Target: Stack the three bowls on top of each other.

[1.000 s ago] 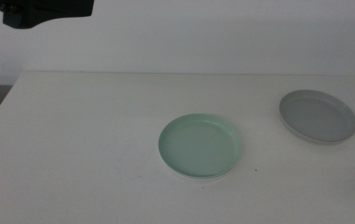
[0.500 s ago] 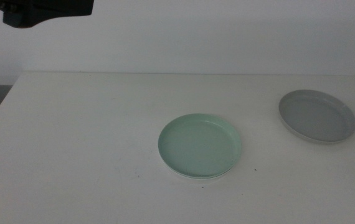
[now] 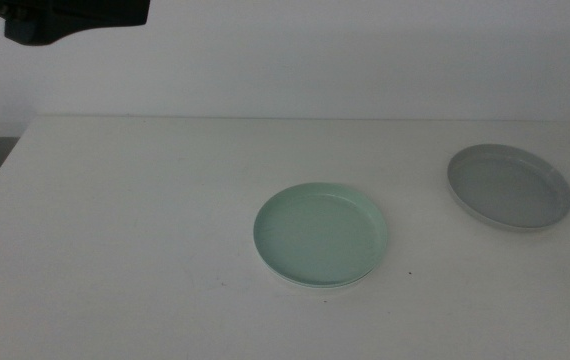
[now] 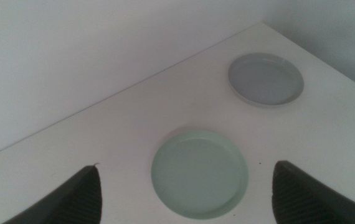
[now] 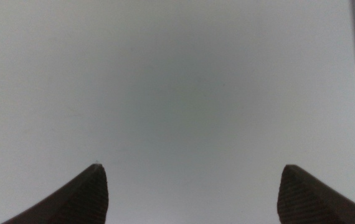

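Mint green bowl [image 3: 321, 235] sits mid-counter [image 3: 145, 230]; a thin pale rim shows under its near edge, likely the white bowl already beneath it, can't confirm. Grey bowl [image 3: 510, 186] is well apart from the green one, toward the right far corner.

Left gripper [image 4: 184, 196] hangs high, off to the left of the green bowl, jaws wide, empty. Right gripper [image 5: 193, 193] jaws wide too, sees only blank surface, not visible in middle view.

Judgement: remaining step is grey onto green. Pinch the grey rim at one edge, lift level, centre over green before lowering; shallow rims slide easily.
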{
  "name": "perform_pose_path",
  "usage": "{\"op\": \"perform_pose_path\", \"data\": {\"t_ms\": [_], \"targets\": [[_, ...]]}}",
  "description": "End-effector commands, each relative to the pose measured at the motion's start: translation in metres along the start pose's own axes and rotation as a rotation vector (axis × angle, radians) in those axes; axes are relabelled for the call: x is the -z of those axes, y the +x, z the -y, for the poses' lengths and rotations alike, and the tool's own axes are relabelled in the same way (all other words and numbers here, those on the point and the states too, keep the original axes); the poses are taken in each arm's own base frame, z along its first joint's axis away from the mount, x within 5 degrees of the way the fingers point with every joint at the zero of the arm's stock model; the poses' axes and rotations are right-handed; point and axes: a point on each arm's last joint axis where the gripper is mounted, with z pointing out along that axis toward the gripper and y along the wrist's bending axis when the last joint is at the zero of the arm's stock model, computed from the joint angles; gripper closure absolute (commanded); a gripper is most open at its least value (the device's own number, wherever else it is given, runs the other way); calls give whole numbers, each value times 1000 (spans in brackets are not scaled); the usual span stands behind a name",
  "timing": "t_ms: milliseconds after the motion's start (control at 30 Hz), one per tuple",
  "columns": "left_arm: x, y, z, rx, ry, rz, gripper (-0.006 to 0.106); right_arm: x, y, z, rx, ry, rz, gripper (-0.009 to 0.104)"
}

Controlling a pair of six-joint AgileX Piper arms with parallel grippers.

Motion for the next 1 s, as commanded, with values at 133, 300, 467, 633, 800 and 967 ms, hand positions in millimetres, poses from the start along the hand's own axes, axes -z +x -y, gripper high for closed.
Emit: {"op": "perform_pose_path", "data": {"t_ms": [133,300,467,633,800,967], "targets": [[2,-1,0,-3,-10,17,7,-38,-34,1,37,39,-107,2],[2,-1,0,-3,-10,17,7,-55,-84,18,-50,4,-93,2],[2,-1,0,-3,-10,17,7,-78,-130,38,-102,-11,-67,2],[2,-1,0,-3,-10,17,7,-104,-171,41,-91,-11,-30,2],[2,-1,0,-3,-10,17,7,-135,-197,41,-96,-25,-17,2],[2,-1,0,-3,-10,17,7,-159,-202,36,-89,-13,-49,2]]}}
